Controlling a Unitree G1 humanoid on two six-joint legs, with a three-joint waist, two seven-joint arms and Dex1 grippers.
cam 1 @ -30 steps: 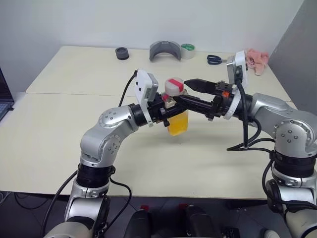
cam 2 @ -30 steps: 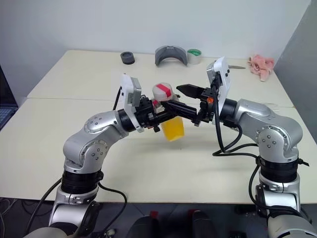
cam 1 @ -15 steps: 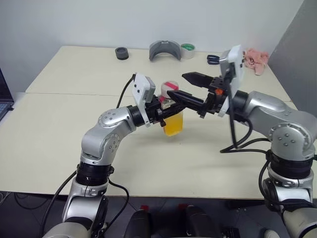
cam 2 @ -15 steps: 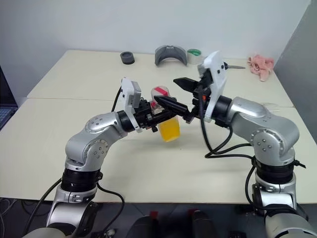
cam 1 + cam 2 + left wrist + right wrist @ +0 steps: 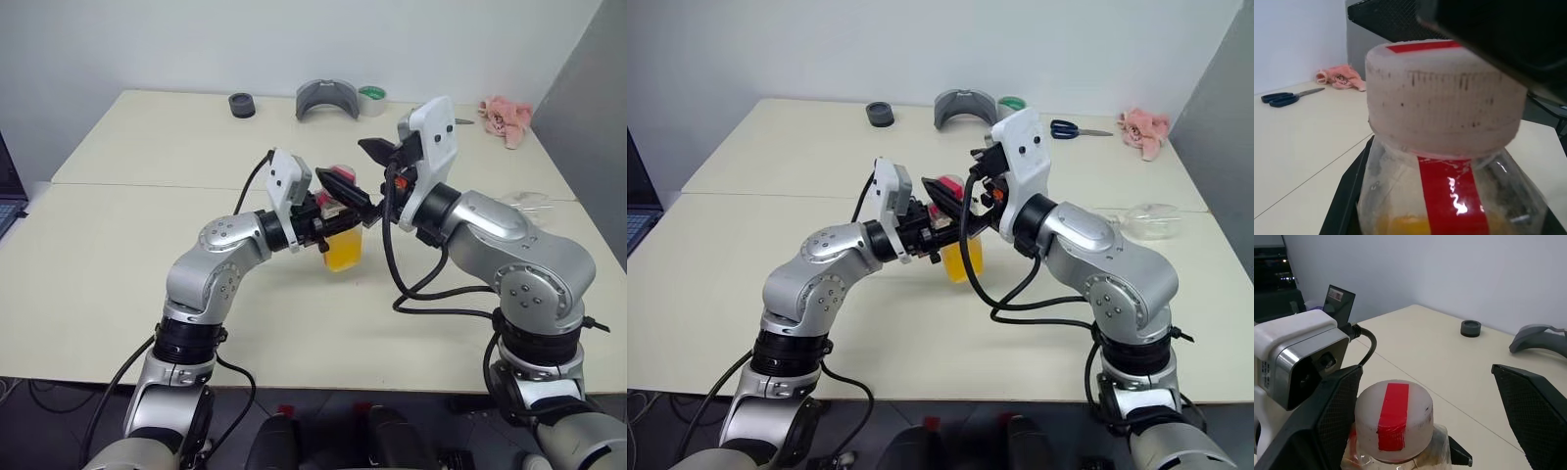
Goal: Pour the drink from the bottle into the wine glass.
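The left fingers [image 5: 328, 211] clench the bottle [image 5: 344, 235] above the table [image 5: 118, 255]. The right fingers [image 5: 1332, 416] stand released astride its cap [image 5: 1393, 418]. Scissors [image 5: 1073, 128] and a pink cloth [image 5: 1143, 128] lie behind.

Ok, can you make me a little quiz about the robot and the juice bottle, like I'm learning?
1. True or false: the cap is already off the bottle.
2. Which gripper holds the bottle? A) the left gripper B) the right gripper C) neither
3. Fill in: the right gripper's two fingers stand ____, one on each side of the cap.

Key
1. False: the white cap with its red stripe sits on the bottle's neck.
2. A: the left gripper is shut on the bottle, with the orange drink in its lower part.
3. Open: they are spread wide and not closed on the cap.
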